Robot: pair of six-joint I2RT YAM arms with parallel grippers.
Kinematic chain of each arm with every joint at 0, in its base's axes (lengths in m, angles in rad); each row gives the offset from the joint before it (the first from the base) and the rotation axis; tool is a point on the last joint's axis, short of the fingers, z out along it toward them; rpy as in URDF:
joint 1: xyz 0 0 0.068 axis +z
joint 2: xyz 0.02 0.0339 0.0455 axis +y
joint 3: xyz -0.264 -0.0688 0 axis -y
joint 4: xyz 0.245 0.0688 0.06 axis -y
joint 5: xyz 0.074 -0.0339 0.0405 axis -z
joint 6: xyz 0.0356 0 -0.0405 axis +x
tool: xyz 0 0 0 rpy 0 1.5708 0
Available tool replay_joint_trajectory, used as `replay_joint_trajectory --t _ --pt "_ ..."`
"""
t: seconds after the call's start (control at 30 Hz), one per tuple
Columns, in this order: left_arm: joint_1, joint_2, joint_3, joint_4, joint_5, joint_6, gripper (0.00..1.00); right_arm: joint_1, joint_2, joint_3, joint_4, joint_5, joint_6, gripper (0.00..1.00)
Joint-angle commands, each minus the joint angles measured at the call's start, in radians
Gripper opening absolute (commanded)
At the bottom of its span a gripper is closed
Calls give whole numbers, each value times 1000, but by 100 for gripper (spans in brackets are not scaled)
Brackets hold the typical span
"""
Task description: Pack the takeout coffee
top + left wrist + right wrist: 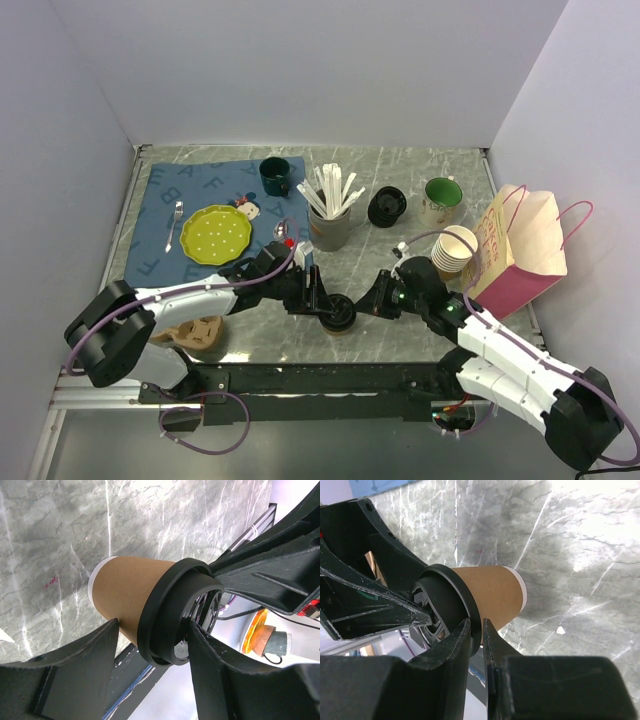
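The takeout coffee (338, 312), a tan paper cup with a black lid, stands near the table's front edge between both arms. My left gripper (318, 295) reaches it from the left. In the left wrist view the coffee (135, 595) fills the left gripper (153, 624): one finger lies on the lid's top and the other against the cup wall below the rim. My right gripper (368, 300) comes in from the right. In the right wrist view the right gripper (476, 622) is nearly closed, its fingertips at the lid's rim on the coffee (495, 592).
A pink paper bag (520, 250) stands at the right, with a stack of lidless cups (455, 250) beside it. Behind are loose black lids (387, 206), a green mug (441, 198), a grey cup of stirrers (330, 225) and a yellow plate (215, 234) on a blue mat (165, 210).
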Motion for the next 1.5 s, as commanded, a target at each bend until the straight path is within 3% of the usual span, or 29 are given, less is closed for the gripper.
replay_joint_trajectory --t 0.0,0.1,0.3,0.47,0.53,0.7,0.83,0.93,1.17,1.47 --pt "-4 59 -31 -202 -177 70 61 -2 -3 -9 -228 174 -61 23" --pt "-4 30 23 -236 -170 75 62 -4 3 175 -294 160 -98 27" --pt "-4 -28 163 -291 -104 78 72 -2 20 372 -360 111 -103 32" --pt "-4 -45 293 -337 -64 112 81 -2 -11 406 -401 111 -109 36" --pt "-4 -51 322 -346 -56 126 92 -1 -19 417 -437 126 -121 39" --pt "-4 -82 390 -419 -125 149 97 11 -20 453 -489 164 -161 43" --pt "-4 -154 370 -492 -300 153 99 44 52 507 -488 181 -247 48" --pt "-4 -206 338 -545 -352 137 97 85 148 573 -497 207 -343 51" --pt "-4 -359 194 -555 -388 103 97 174 332 689 -481 234 -476 52" --pt "-4 -516 114 -595 -418 77 97 238 429 659 -438 241 -560 52"
